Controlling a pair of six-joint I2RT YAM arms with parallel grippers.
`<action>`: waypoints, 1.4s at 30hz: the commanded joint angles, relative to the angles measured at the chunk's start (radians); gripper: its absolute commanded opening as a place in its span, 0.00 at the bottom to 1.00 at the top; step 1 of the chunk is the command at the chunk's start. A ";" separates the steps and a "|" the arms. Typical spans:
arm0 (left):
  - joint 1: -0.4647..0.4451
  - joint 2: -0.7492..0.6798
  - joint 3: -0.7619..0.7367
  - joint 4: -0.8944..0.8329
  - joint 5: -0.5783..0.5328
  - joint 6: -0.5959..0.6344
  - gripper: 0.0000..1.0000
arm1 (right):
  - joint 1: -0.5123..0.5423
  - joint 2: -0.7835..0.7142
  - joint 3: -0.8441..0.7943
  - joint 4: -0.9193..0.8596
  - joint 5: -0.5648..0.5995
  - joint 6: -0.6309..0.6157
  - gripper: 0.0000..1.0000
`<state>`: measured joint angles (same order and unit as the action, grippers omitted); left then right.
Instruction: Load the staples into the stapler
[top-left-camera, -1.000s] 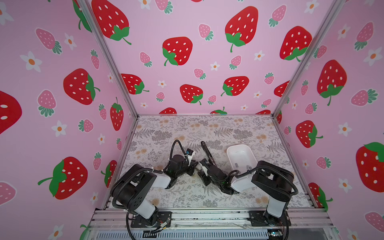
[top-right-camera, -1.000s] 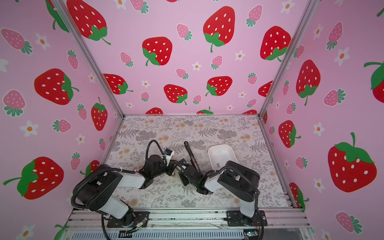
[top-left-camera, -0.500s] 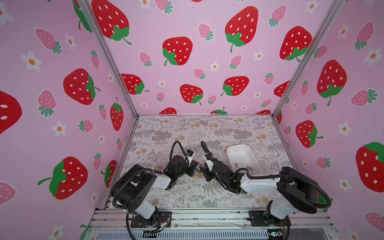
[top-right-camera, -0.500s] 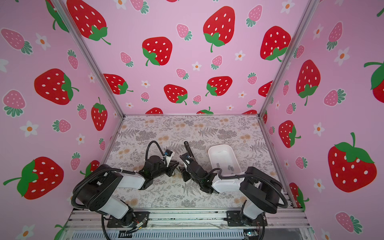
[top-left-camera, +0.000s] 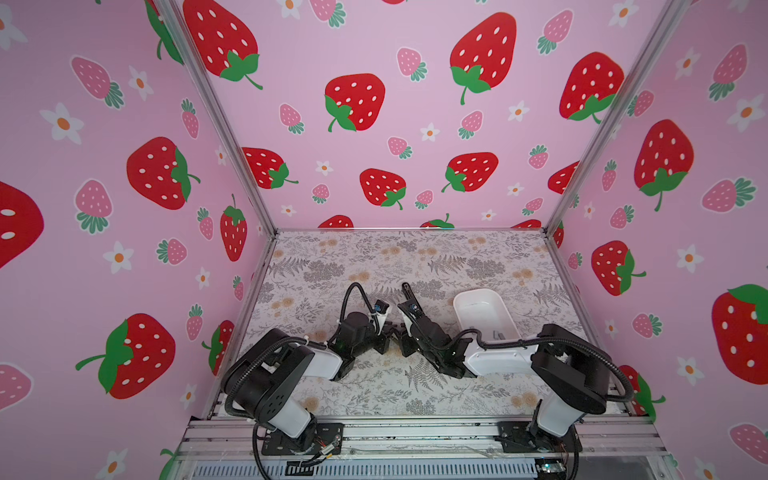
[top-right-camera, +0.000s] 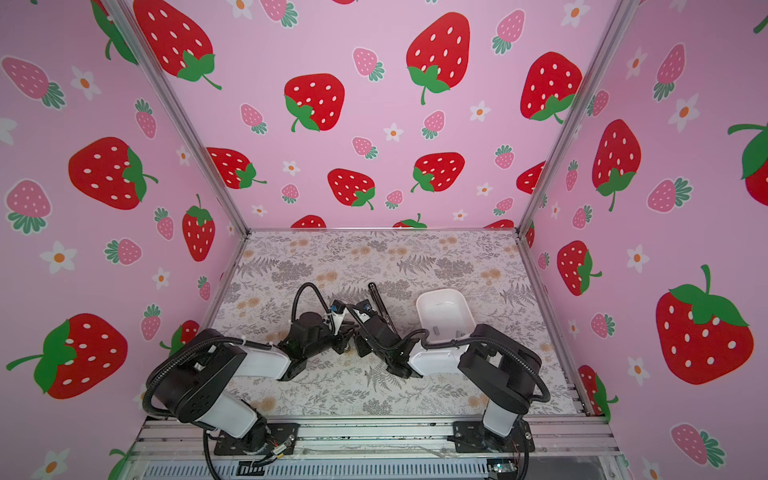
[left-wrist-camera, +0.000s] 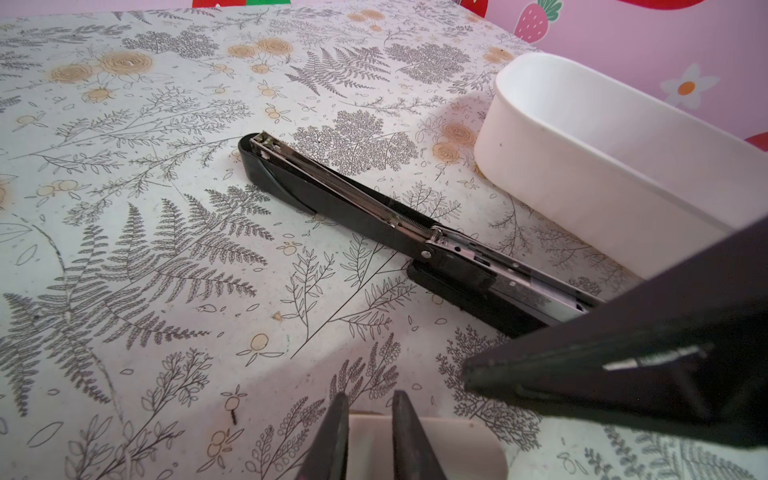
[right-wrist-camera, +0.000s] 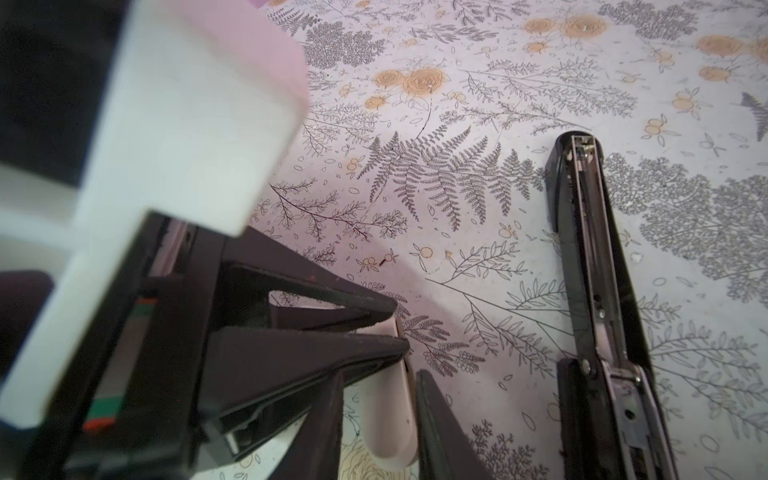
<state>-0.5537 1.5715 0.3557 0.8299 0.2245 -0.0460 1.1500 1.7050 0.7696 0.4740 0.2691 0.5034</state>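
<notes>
A black stapler (left-wrist-camera: 374, 208) lies opened flat on the floral table, its metal channel facing up; it also shows in the right wrist view (right-wrist-camera: 590, 249) and in a top view (top-left-camera: 409, 296). A small cream stapler (right-wrist-camera: 388, 409) lies in front of it. My left gripper (left-wrist-camera: 370, 395) is shut on one end of the cream stapler. My right gripper (right-wrist-camera: 379, 372) straddles its other end, one finger touching and a sliver of table showing beside the other. Grey staples (top-right-camera: 435, 330) lie in the white tray (top-left-camera: 465, 307).
The white tray (left-wrist-camera: 582, 174) stands close to the right of the black stapler. Both arms meet low over the middle of the table (top-left-camera: 374, 257). Pink strawberry walls (top-left-camera: 124, 208) close in the left, back and right sides.
My right arm has risen a little and its jaws have narrowed around the cream stapler. The left arm has hardly moved.
</notes>
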 joint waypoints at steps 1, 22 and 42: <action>-0.007 0.001 -0.002 0.015 0.000 0.029 0.23 | 0.002 0.020 -0.010 0.019 0.019 0.013 0.27; -0.022 0.007 0.000 0.006 -0.009 0.046 0.21 | 0.002 0.088 -0.052 0.060 0.027 0.018 0.25; -0.025 0.003 0.001 -0.002 -0.015 0.051 0.20 | 0.002 0.175 -0.097 0.139 0.035 0.036 0.25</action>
<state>-0.5694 1.5719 0.3557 0.8249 0.1883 -0.0177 1.1500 1.8259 0.7105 0.6815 0.2955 0.5255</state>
